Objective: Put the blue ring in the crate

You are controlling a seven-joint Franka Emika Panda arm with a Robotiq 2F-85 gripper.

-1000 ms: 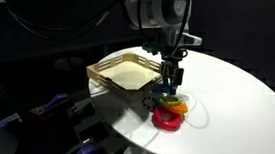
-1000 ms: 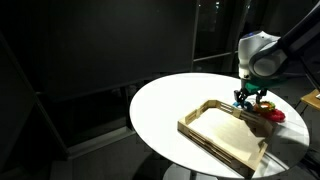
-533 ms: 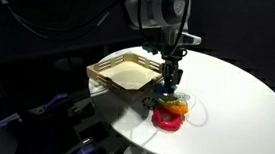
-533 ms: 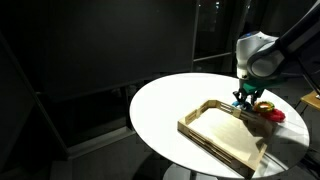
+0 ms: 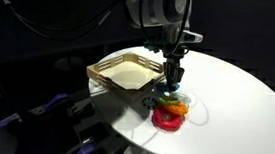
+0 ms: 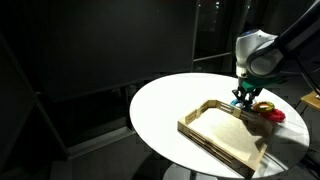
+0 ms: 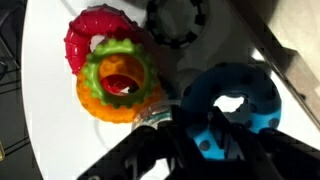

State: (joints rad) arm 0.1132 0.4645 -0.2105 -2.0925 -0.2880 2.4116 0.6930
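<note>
**Blue ring pinched in gripper, just outside the crate**

- Arm [image 5: 156,8] comes in from the top of frame, with the wrist roughly vertical and the gripper [image 5: 170,85] pointing straight down at the white round table [image 5: 246,97]. Both exterior views show the same pose.
- The gripper [image 6: 243,97] sits low, just beside the crate [image 5: 126,74] at its edge nearest the ring pile, not over the crate's floor.
- Fingers are closed in on the blue ring [image 7: 258,100]. In the wrist view, dark fingers [image 7: 150,150] overlap the ring's lower rim. An exterior view shows a cyan patch at the fingertips [image 6: 243,99].
- The blue ring is in the grip, outside the crate and close above the table. I can't tell whether it touches the table or the pile.
- The pile is right next to the gripper: a green ring [image 7: 137,55] sits on an orange ring [image 7: 100,105], with a red ring [image 7: 85,30] touching them in front.
- A black toothed ring [image 7: 180,20] lies near them on the table.
- The pale bottom of the crate [image 6: 222,135] shows, with nothing visible lying in it.
</note>
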